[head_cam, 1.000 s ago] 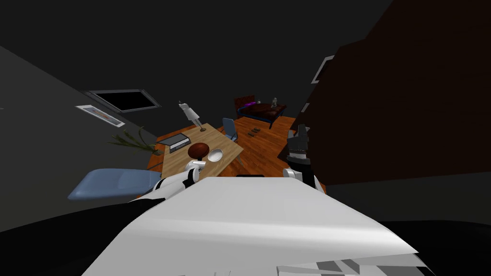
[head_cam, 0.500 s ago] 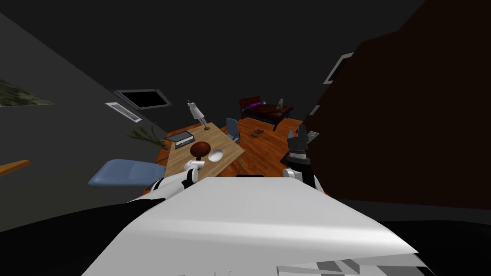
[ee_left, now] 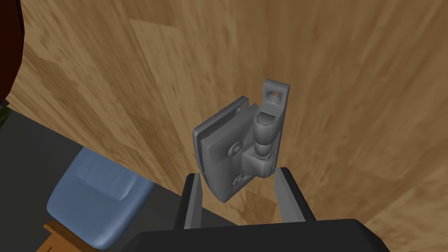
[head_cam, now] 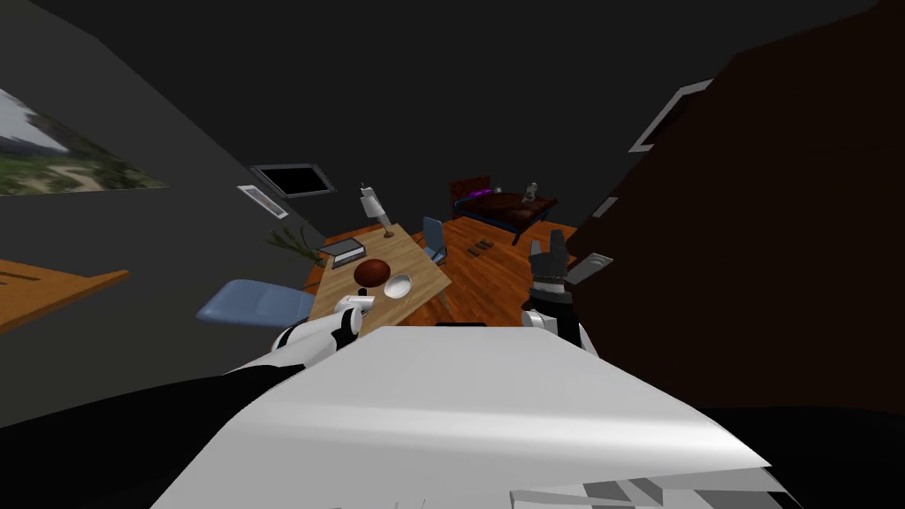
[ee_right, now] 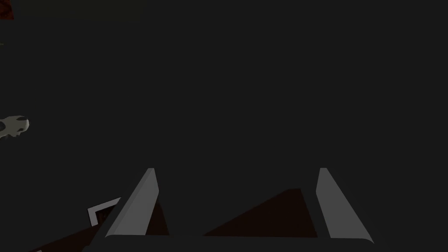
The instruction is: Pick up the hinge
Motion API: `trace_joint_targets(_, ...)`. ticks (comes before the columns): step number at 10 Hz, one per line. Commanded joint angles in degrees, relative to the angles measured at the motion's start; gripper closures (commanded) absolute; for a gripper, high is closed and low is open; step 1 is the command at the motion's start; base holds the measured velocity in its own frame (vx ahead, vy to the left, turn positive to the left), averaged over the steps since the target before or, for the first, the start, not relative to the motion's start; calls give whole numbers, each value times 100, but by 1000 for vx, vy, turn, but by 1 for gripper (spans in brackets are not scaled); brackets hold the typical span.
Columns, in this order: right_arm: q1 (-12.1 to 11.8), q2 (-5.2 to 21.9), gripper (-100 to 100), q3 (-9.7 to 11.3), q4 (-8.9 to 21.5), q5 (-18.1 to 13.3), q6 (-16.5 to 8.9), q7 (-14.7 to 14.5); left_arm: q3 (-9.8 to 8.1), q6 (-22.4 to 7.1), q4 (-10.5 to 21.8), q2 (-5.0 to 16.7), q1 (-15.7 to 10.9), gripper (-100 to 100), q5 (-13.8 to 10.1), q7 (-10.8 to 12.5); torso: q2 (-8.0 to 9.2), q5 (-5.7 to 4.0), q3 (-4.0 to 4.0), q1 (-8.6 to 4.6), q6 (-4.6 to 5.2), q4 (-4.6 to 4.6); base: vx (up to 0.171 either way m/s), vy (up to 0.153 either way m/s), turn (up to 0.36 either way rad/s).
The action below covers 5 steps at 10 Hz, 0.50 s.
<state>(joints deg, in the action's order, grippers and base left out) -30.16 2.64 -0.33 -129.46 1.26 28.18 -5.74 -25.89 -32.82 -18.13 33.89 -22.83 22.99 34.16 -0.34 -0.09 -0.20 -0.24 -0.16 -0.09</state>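
Grey two-leaf hinge [ee_left: 236, 148] with a barrel pin sits clenched in the left pincer [ee_left: 238, 174], over the light wooden counter [ee_left: 350, 87]. It should handle as rigid, small and smooth-faced; hold it across the flat leaves. Finger contact lies hidden behind the leaves. The right pincer [ee_right: 236, 170] stands released.

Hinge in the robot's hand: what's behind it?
Behind the hinge is the wooden table top, with a blue chair past its edge. The hinge and the left gripper holding it hide the wood straight behind them.
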Motion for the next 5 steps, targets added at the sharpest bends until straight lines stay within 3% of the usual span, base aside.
trace_joint_targets(1, 0, 0, 0, 0, 0, 0, 0, 0, -14, -13, -154, -7, 64, 100, -115, -212, 0, 0, 0, 0, 0, 0, 66, -76, 94)
trace_joint_targets(3, 1, 0, 0, 0, 0, 0, 0, 0, 20, 163, -104, 79, 43, 100, -309, -555, 11, 0, 7, 3, 7, 4, 64, -88, 172)
trace_joint_targets(4, 0, 0, 0, 0, 0, 0, 0, 0, -7, 33, -241, 30, 90, 100, -286, -485, 6, -2, 4, -3, 2, 2, 38, -51, 62)
trace_joint_targets(5, 2, 0, 0, 0, 0, 0, 0, 0, -4, 56, -227, 40, 90, 0, -293, -517, 14, 2, 8, 11, 12, 4, 5, -9, -7)
